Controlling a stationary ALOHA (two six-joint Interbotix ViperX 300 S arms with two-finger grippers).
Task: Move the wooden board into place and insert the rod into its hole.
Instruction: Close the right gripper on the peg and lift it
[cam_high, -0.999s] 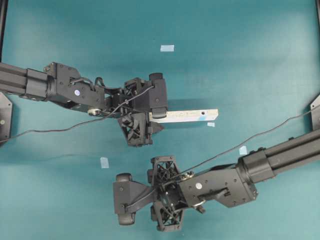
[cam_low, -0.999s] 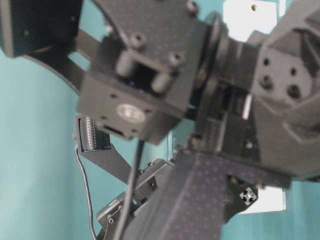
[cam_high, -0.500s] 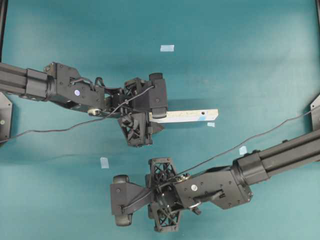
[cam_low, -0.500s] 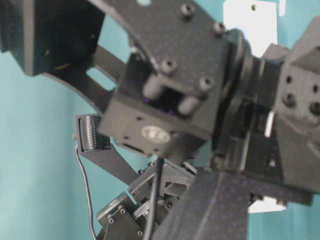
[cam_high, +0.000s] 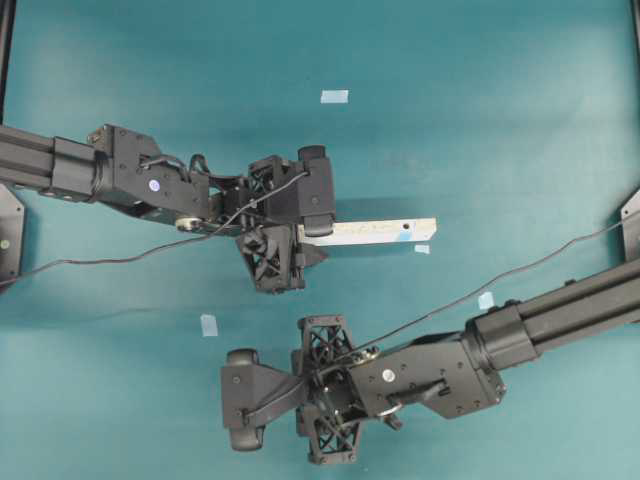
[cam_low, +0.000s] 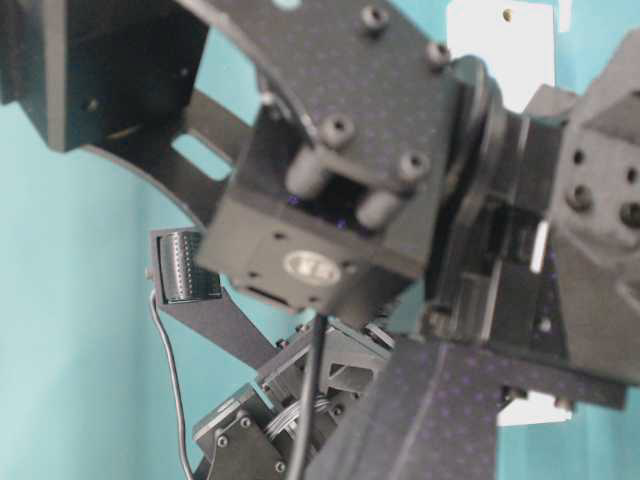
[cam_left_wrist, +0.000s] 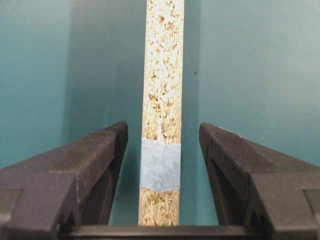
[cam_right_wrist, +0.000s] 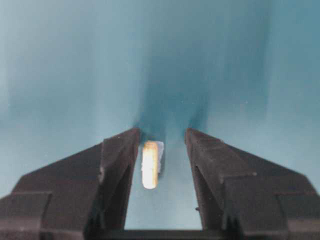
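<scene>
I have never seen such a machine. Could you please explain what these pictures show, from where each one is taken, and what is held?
These are two black robot arms over a teal table. One picture looks down from above; one is taken at table level, so near that an arm blocks most of it; two come from cameras on the wrists. The left gripper has its jaws on both sides of a pale wooden board, with gaps, so it does not squeeze it. From above, the board has a dark hole near its far end. The right gripper has its jaws around a small cream rod lying on the table, close but not clearly gripping. Small blue tape squares lie around.
</scene>
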